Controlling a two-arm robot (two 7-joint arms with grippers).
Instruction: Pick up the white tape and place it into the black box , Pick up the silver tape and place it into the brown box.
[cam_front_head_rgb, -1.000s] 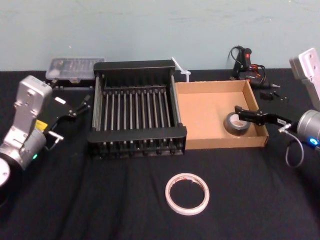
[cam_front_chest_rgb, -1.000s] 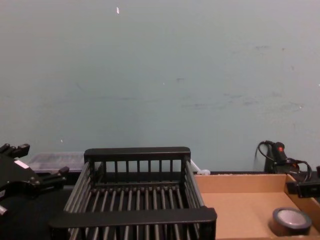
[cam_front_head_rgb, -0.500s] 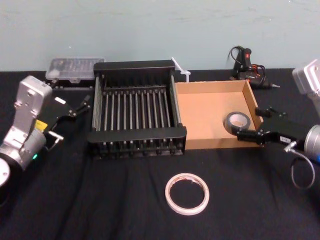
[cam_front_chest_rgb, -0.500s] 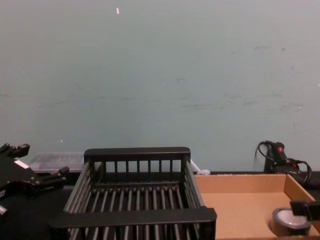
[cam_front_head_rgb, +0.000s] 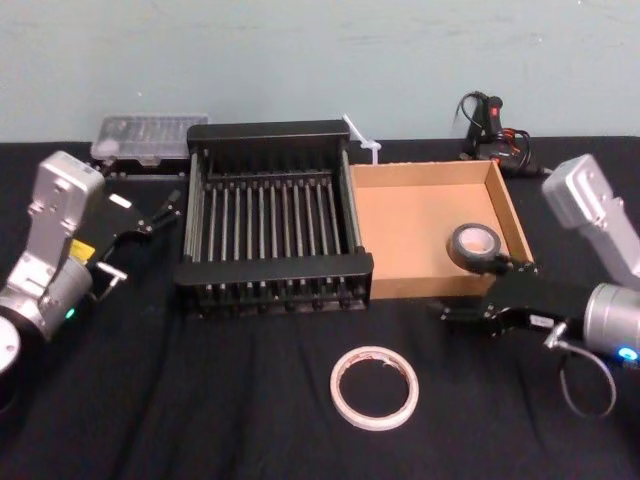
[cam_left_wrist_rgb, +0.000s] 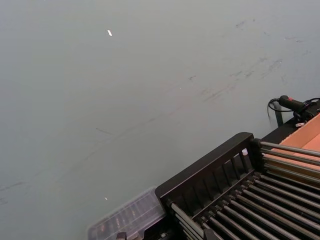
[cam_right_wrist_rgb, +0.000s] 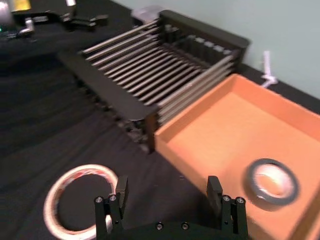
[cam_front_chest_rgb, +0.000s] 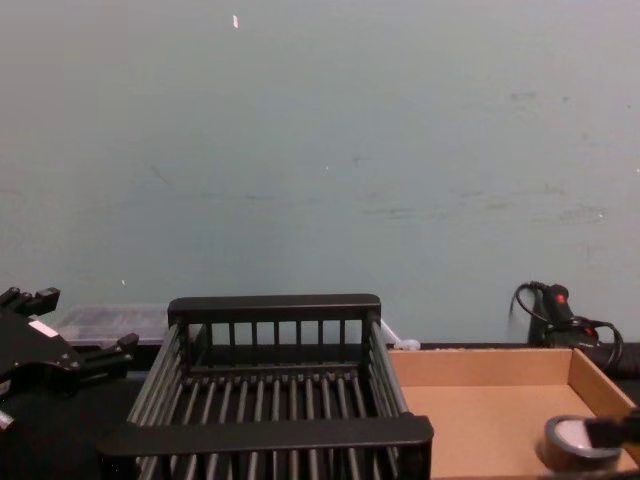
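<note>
Teal wall (cam_front_head_rgb: 300, 60) behind, black counter (cam_front_head_rgb: 200, 400) below. Silver tape (cam_front_head_rgb: 474, 243) lies in the brown box (cam_front_head_rgb: 420, 172); white tape (cam_front_head_rgb: 374, 387) lies out front. Right hand (cam_right_wrist_rgb: 167, 186) hovers between them, spread and empty. Left hand (cam_front_head_rgb: 165, 210), spread, sits beside the black box (cam_front_head_rgb: 268, 131).

**Right gripper withdrawn from the brown box**

A second ago the right gripper (cam_right_wrist_rgb: 167, 186) was over the silver tape (cam_front_head_rgb: 473, 243) inside the brown box (cam_front_head_rgb: 410, 225). It has since backed out across the front wall and now hangs, fingers spread wide, above the black cloth (cam_front_head_rgb: 250, 400) just outside the box. The silver tape now lies free on the box floor, just beyond the gripper. The white tape (cam_front_head_rgb: 374, 387) is now nearer the gripper, off to its left and toward the robot.
</note>
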